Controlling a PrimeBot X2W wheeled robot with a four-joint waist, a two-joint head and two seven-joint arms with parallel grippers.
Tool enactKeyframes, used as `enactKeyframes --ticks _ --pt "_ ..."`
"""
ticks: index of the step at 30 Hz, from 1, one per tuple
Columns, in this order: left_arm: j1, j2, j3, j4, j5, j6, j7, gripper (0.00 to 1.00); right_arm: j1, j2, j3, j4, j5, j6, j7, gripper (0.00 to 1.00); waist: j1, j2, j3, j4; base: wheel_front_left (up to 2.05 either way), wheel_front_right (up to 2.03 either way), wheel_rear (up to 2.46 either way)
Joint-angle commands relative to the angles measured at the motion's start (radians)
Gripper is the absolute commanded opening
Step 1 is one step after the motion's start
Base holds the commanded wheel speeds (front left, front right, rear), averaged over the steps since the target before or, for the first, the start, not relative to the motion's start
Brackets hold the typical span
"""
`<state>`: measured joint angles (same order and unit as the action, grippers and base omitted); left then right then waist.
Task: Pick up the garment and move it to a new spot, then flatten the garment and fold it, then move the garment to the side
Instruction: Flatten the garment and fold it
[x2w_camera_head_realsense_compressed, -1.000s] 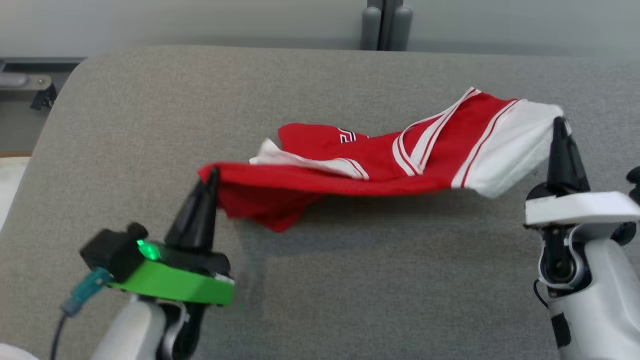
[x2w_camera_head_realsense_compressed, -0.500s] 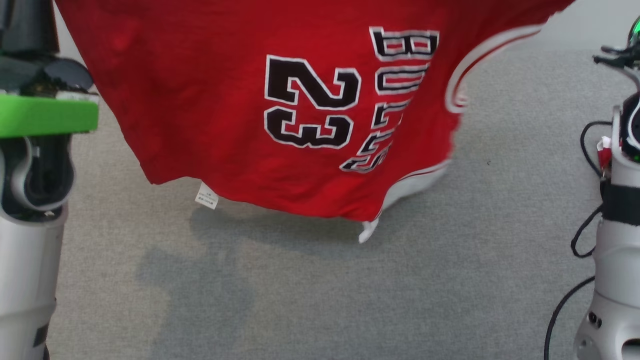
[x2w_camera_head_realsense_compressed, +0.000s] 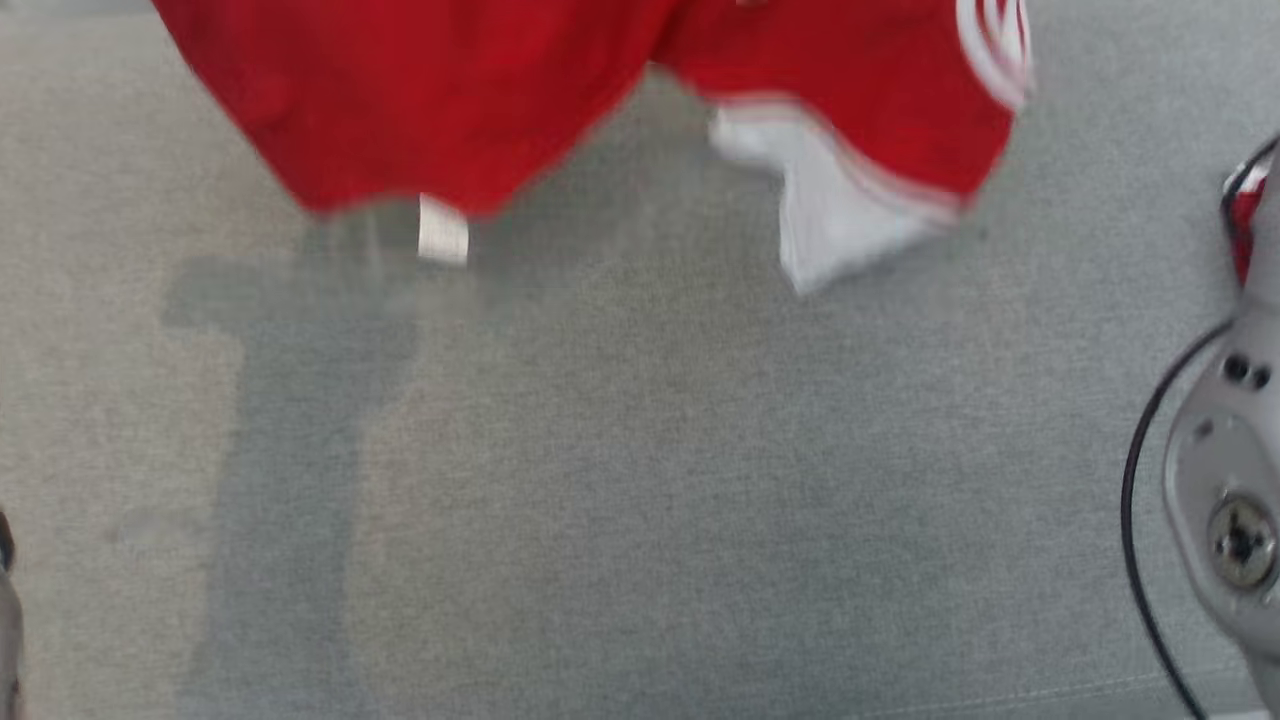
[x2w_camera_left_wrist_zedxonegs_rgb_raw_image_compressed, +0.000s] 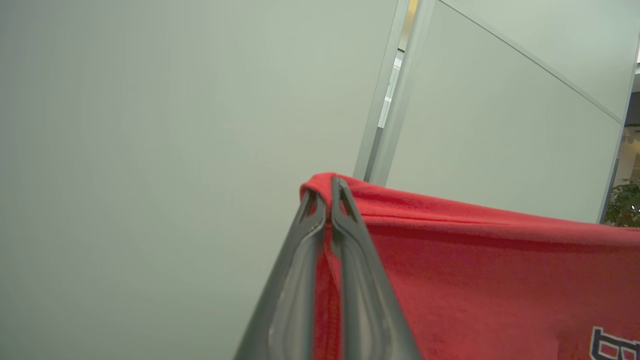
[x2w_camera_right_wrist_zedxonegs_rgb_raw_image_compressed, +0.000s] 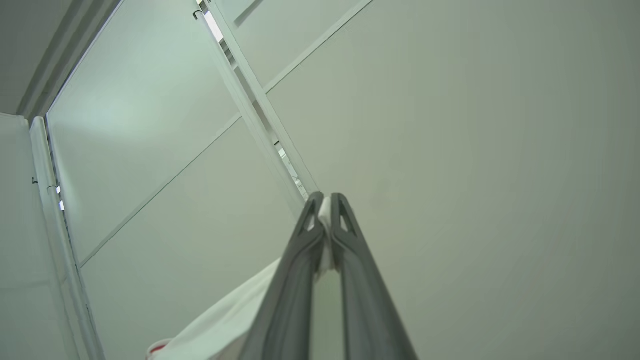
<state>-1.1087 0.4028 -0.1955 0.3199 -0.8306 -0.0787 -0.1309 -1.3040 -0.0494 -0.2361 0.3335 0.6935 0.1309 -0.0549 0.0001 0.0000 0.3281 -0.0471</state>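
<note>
Two grippers hold the red jersey (x2w_camera_head_realsense_compressed: 450, 90) up between them, one at each end. In the left wrist view, the left gripper (x2w_camera_left_wrist_zedxonegs_rgb_raw_image_compressed: 327, 187) has a folded red corner nipped at its fingertips. The cloth stretches taut from there to the right of the fingers and also drops down between them. In the right wrist view, the right gripper (x2w_camera_right_wrist_zedxonegs_rgb_raw_image_compressed: 327, 200) clamps a sliver of white fabric at its tips, and the white panel (x2w_camera_right_wrist_zedxonegs_rgb_raw_image_compressed: 235, 320) falls away below and to the left of the fingers.

From the head camera the jersey hangs over the far part of the grey fabric worktop (x2w_camera_head_realsense_compressed: 640, 500), with its shadow (x2w_camera_head_realsense_compressed: 300, 400) on the cloth beneath. The picture is blurred, so I cannot tell whether the lowest points brush the surface.

The garment is bright red with white-striped trim (x2w_camera_head_realsense_compressed: 990, 50) at its right side. A white section (x2w_camera_head_realsense_compressed: 830, 220) dangles below the hem, and a small white care label (x2w_camera_head_realsense_compressed: 443, 230) hangs from the lower left edge. Dark lettering with a white outline (x2w_camera_left_wrist_zedxonegs_rgb_raw_image_compressed: 612, 345) shows at the corner of the left wrist view.

Both pairs of jaws are pressed tight together, each gripping the fabric. The right arm's pale forearm (x2w_camera_head_realsense_compressed: 1225, 500) and a black cable (x2w_camera_head_realsense_compressed: 1140, 480) stand at the worktop's right edge.
</note>
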Motion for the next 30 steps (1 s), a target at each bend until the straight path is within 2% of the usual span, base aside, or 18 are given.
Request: enactKeyframes --ticks 1,6,9,11,15,20,24,26,27,30 --pt "-0.063 0.010 0.014 0.041 0.018 0.007 -0.026 0.00 -0.067 -0.006 0.001 0.030 -0.020 -0.001 -0.031 0.00 -0.0001 0.0000 0.129 -0.032 0.00 0.00 0.00" --pt "-0.221 -0.003 0.027 0.165 0.073 -0.009 -0.111 0.00 -0.242 -0.007 0.003 0.127 -0.069 -0.001 -0.155 0.00 -0.0001 0.0000 0.173 -0.028 0.00 0.00 0.00" --pt "-0.246 -0.024 0.053 0.211 0.066 -0.021 -0.128 0.00 -0.267 -0.016 -0.007 0.163 -0.071 -0.001 -0.180 0.00 -0.0001 0.0000 0.176 -0.024 0.00 0.00 0.00" --pt "-0.205 -0.031 0.057 0.241 0.069 -0.030 -0.133 0.00 -0.231 -0.030 0.000 0.180 -0.072 -0.001 -0.191 0.00 -0.0001 0.0000 0.172 -0.023 0.00 0.00 0.00" --pt "-0.059 -0.065 0.063 0.275 0.060 -0.044 -0.137 0.00 -0.079 -0.051 0.021 0.178 -0.007 -0.002 -0.178 0.00 -0.0001 0.0000 0.147 -0.018 0.00 0.00 0.00" --pt "0.245 -0.065 -0.035 0.192 0.031 -0.050 -0.135 0.00 0.255 -0.063 0.060 0.127 0.112 -0.001 -0.131 0.00 -0.0001 0.0000 0.117 -0.039 0.00 0.00 0.00" --pt "0.468 -0.087 -0.027 0.172 -0.015 -0.050 -0.135 0.00 0.513 -0.053 0.095 0.086 0.191 -0.001 -0.116 0.00 -0.0001 0.0000 0.090 -0.055 0.00 0.00 0.00" --pt "0.549 -0.090 -0.018 0.173 0.005 -0.050 -0.135 0.00 0.617 -0.045 0.120 0.069 0.223 -0.001 -0.125 0.00 -0.0001 0.0000 0.075 -0.062 0.00 0.00 0.00" --pt "0.604 -0.117 -0.012 0.181 -0.009 -0.050 -0.135 0.00 0.670 -0.040 0.127 0.066 0.243 -0.001 -0.133 0.00 -0.0001 0.0000 0.064 -0.064 0.00 0.00 0.00" --pt "0.707 -0.147 0.000 0.181 0.016 -0.050 -0.135 0.00 0.786 -0.034 0.168 0.063 0.276 -0.001 -0.146 0.00 -0.0001 0.0000 0.031 -0.065 0.00 0.00 0.00"
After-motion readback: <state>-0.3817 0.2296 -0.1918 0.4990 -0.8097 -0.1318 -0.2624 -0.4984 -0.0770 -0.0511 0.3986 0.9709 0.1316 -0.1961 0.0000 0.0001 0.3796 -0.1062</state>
